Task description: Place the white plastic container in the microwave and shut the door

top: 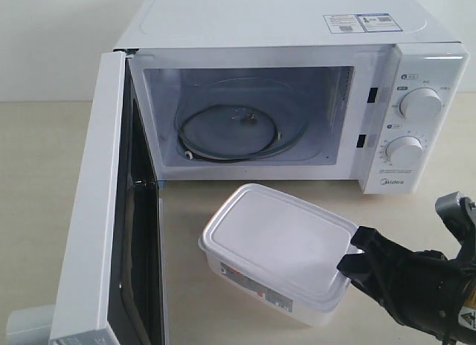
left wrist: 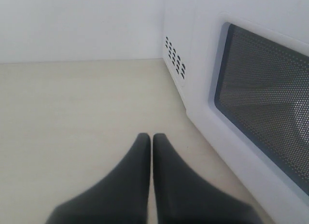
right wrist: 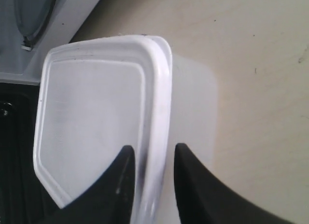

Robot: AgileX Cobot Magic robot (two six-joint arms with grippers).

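The white plastic container (top: 268, 241) sits on the table in front of the microwave (top: 297, 33), lid on, with its red-marked label facing the front. The door (top: 93, 211) stands wide open at the left, showing the glass turntable (top: 238, 129). My right gripper (top: 348, 254) is open and straddles the container's near right rim. One finger lies on the lid, the other beside the wall, with a thin gap showing (right wrist: 152, 154). My left gripper (left wrist: 151, 137) is shut on nothing, well above the table beside the door's outer face (left wrist: 265, 103).
Two round dials (top: 420, 103) are on the microwave's right panel. The open door blocks the left side of the table in front. A pale part of the left arm (top: 26, 324) shows at the bottom left corner, behind the door.
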